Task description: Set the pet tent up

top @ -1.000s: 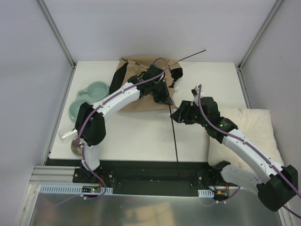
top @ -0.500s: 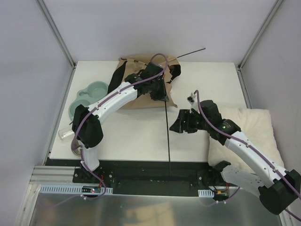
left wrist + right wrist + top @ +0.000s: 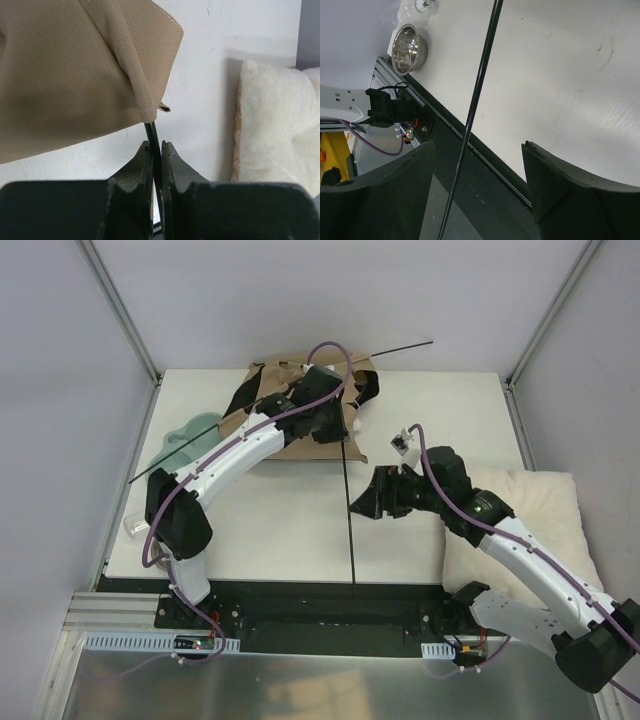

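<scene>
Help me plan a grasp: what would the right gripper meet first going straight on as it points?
Probably the thin black pole, crossing between the open fingers of the right gripper; behind it, the table. Depth unclear.

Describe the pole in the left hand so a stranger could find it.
Start at the tan tent at the table's far edge. From it a thin black pole runs straight toward the near edge, between the two arms. Unlike the other pole jutting beyond the far edge, the left hand pinches it.
</scene>
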